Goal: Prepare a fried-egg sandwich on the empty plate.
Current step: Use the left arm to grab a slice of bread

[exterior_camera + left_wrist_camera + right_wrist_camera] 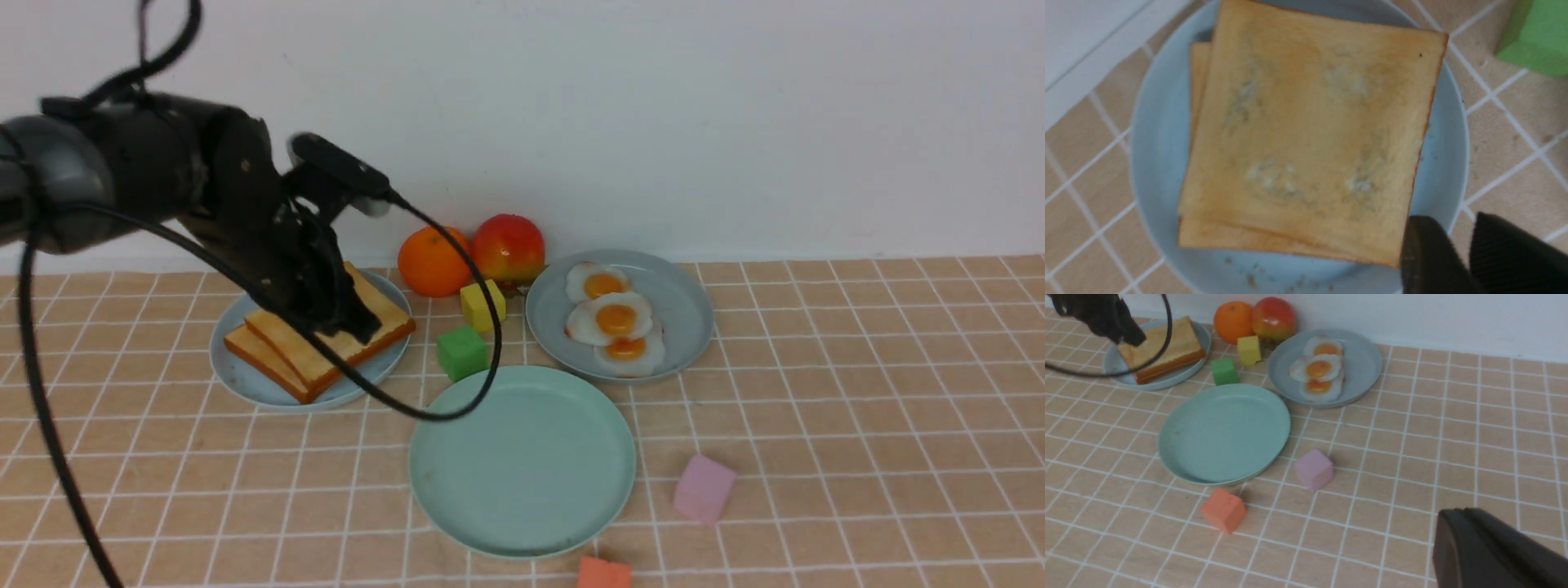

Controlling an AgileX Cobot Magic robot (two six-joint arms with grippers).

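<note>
**Operator:** Status of the right gripper [1478, 543]?

**Technician:** Only a dark part of it shows, at the edge of its own wrist view, above the checked cloth [1453, 416]. It is closed.

**Operator:** Items nearest the robot?

**Technician:** An orange-red block [604, 573] lies at the front edge. A pink block [704, 488] lies to its right, a little farther back. Near both is the mint-green plate [522, 490], which lies flat and bare at the centre of the cloth.

**Operator:** Next row back?

**Technician:** A green block [461, 352] sits just beyond the plate's far-left rim, with a yellow block [482, 305] behind it. To the left, a sky-blue plate [245, 384] carries both toast slices, stacked. The upper slice [388, 314] is turned slightly, so the lower slice [261, 355] shows along two edges. To the right, a grey-blue plate [686, 310] carries three fried eggs [614, 318], overlapping in a row.

**Operator:** Left gripper [357, 329]?

**Technician:** It is above one corner of the upper slice. In the left wrist view its fingers [1425, 253] stand a narrow gap apart — one overlaps the toast corner, the other is over the cloth beyond the plate rim. Plate and cloth show through the gap. Condition: released, grasping nothing.

**Operator:** Farthest items?

**Technician:** An orange [433, 261] and a red-yellow apple [508, 247] sit side by side in front of the white wall [735, 122].
</note>
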